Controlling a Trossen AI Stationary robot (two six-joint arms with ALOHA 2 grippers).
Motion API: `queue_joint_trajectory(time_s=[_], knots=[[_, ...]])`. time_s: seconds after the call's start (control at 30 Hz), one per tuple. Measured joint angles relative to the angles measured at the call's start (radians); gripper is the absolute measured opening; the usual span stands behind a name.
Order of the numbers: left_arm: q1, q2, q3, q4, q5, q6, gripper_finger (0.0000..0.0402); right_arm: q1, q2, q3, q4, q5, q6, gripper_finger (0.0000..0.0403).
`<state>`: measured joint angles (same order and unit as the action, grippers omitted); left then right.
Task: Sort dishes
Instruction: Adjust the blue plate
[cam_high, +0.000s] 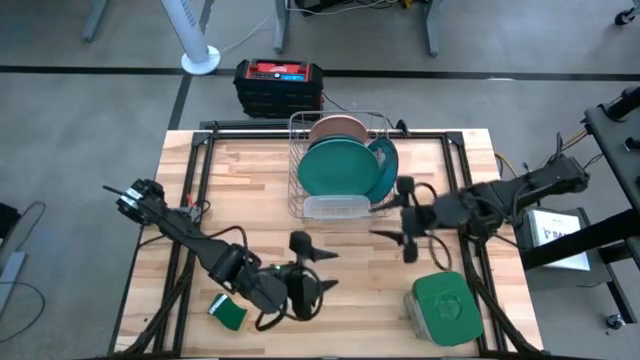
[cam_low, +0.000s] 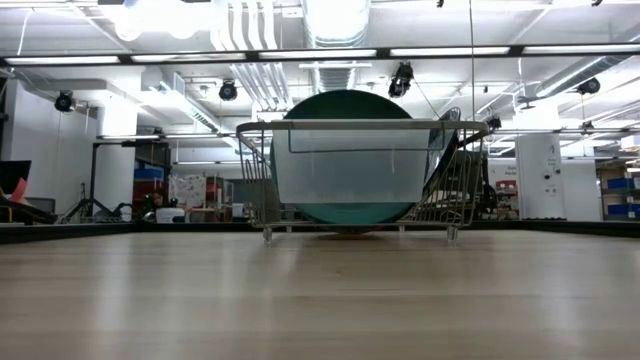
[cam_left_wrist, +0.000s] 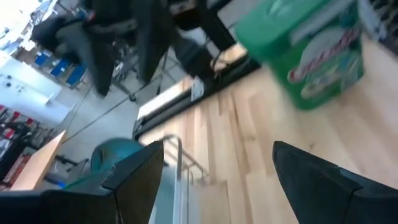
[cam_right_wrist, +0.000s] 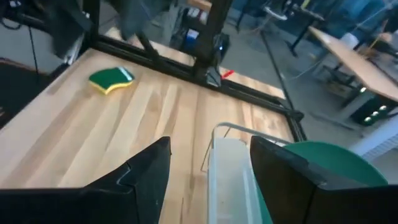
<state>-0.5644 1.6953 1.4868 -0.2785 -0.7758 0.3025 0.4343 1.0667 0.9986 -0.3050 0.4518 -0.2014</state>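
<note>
A wire dish rack (cam_high: 300, 150) stands at the table's far middle. Three dishes stand on edge in it: a salmon-pink plate (cam_high: 338, 128) at the back, a bright teal-green plate (cam_high: 340, 168) (cam_low: 350, 110) in front of it, and a dark teal plate (cam_high: 386, 158) leaning at the right. A clear tub (cam_high: 335, 207) hangs on the rack's near end. My left gripper (cam_high: 325, 268) (cam_left_wrist: 217, 168) hovers open over the table's near middle. My right gripper (cam_high: 388, 220) (cam_right_wrist: 208, 155) hovers open just right of the rack's near corner. Neither holds anything.
A square green-lidded container (cam_high: 445, 305) (cam_left_wrist: 311, 50) sits near the table's front right corner. A small green sponge (cam_high: 228, 313) (cam_right_wrist: 112, 79) lies near the front left. Bare wood lies between the rack and the front edge. A red and black box (cam_high: 280, 85) stands on the floor beyond the table.
</note>
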Motion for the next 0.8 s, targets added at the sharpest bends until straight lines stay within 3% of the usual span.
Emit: queue_joint_trajectory(time_s=[0.17,0.33,0.47,0.67,0.8], knots=[[0.026,-0.048,-0.112,0.042,0.003,-0.007,0.029,0.108,-0.047,-0.12,0.022,0.2,0.032,0.0211],[0.106,-0.146,-0.3,0.289,0.188,0.013,0.029,0.131,-0.063,-0.215,0.185,0.247,0.026,0.0211],[0.14,-0.228,-0.431,0.396,0.212,0.024,0.029,0.129,-0.063,-0.223,0.199,0.316,0.053,0.0211],[0.149,-0.383,-0.581,0.418,0.197,0.0,0.029,0.117,-0.072,-0.222,0.177,0.57,0.138,0.021],[0.164,-0.488,-0.687,0.425,0.1,-0.055,0.029,0.066,-0.094,-0.213,0.158,0.588,0.191,0.021]])
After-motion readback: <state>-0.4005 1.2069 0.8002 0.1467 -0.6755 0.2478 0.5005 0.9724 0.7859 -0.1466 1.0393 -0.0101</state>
